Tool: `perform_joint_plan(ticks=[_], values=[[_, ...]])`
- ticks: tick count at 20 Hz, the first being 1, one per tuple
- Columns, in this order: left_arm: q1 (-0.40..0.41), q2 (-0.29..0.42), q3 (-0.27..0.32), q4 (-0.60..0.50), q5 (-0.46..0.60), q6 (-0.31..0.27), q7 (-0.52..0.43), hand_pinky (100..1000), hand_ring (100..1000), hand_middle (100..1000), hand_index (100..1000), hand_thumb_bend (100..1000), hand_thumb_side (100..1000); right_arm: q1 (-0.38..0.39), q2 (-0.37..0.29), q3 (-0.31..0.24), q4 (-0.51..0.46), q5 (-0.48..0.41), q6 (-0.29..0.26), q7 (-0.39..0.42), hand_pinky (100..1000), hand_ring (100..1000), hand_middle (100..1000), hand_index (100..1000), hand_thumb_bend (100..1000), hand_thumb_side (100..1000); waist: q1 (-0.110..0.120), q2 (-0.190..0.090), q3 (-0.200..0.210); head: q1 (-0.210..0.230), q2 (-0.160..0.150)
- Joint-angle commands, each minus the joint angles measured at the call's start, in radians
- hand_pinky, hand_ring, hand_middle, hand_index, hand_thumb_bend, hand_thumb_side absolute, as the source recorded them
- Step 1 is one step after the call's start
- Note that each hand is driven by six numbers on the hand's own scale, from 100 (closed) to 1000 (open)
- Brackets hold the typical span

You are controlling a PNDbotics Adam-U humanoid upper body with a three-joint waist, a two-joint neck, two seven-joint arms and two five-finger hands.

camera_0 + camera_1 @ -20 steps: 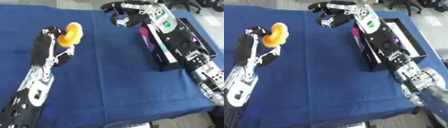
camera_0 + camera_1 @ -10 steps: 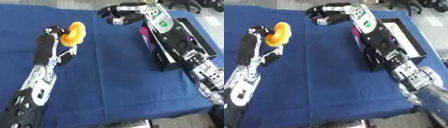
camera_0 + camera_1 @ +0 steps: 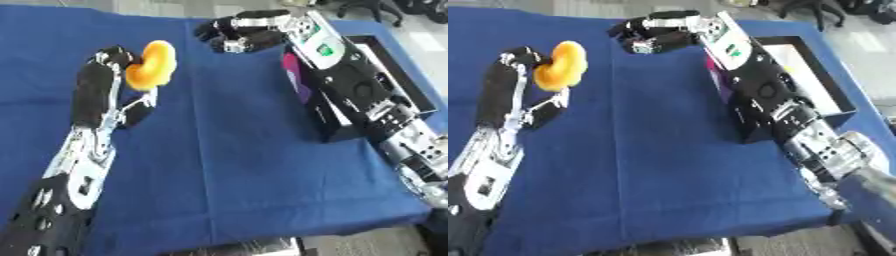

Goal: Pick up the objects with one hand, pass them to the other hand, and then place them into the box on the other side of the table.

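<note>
An orange, rounded object (image 3: 150, 66) is held up above the blue table by my left hand (image 3: 112, 61), whose fingers curl round its left side. My right hand (image 3: 234, 34) hangs over the far middle of the table, to the right of the orange object and apart from it, fingers spread and slightly bent, holding nothing. A black box (image 3: 398, 82) with an open top lies along the right side of the table, under my right forearm; its near wall shows a pink patch (image 3: 294, 80).
The blue cloth (image 3: 227, 150) covers the whole table; its front edge runs along the bottom of the view. Grey floor shows beyond the right edge.
My right hand has stayed roughly in place, and its fingers are still open. My left hand has brought the object a little to the right and nearer the middle.
</note>
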Motion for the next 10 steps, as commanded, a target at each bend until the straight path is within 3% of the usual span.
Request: perform_joint_plan(ticks=[1, 10], values=[[-0.026, -0.014, -0.002, -0.021, -0.021, 0.000, 0.005, 672, 545, 455, 523, 100, 100, -0.015, -0.035, 0.003, -0.029, -0.013, -0.065, 0.071, 864, 1000, 1000, 1000, 100, 829, -0.012, -0.002, 0.001, -0.009, -0.002], [-0.033, -0.032, 0.001, -0.006, -0.073, 0.012, 0.021, 672, 545, 454, 522, 100, 100, -0.024, -0.036, 0.024, -0.053, -0.030, -0.035, 0.071, 865, 1000, 1000, 1000, 100, 888, -0.020, 0.002, 0.007, -0.020, -0.002]])
